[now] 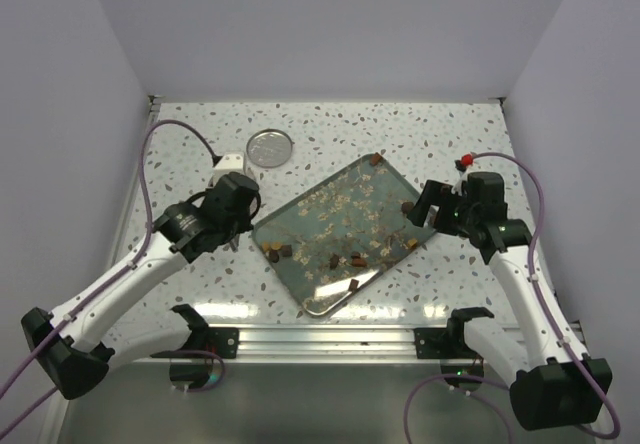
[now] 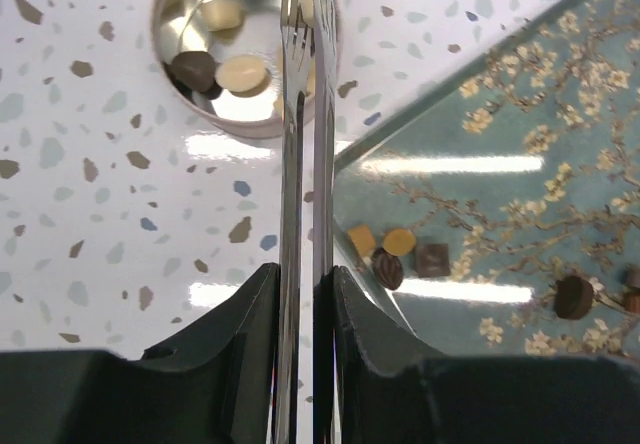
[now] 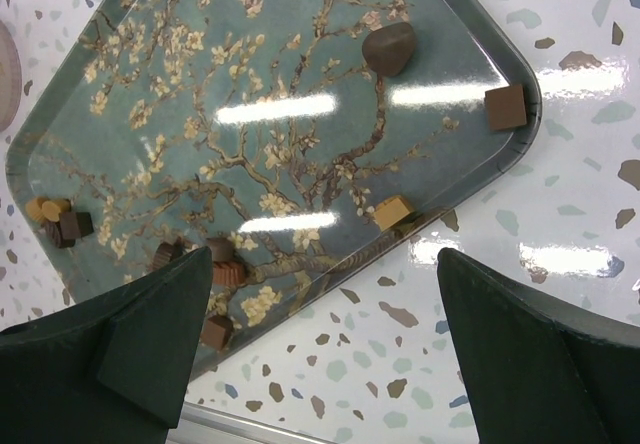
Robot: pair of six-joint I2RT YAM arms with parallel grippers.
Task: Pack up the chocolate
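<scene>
Surface: speckled table [image 1: 420,124].
Chocolate [image 2: 432,260]: scattered on tray [image 3: 300,74]; some in tin [image 2: 160,34].
Handling: judged light, slippery, easily marked; to be pinched across sides.
Left gripper [image 2: 305,294]: clamped on tweezers [image 2: 300,164].
Right gripper [image 3: 322,264]: wide, empty.

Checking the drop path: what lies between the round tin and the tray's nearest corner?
In the left wrist view, only bare speckled tabletop lies between the tin and the tray. The tweezers stretch above it, reaching over the tin.
</scene>
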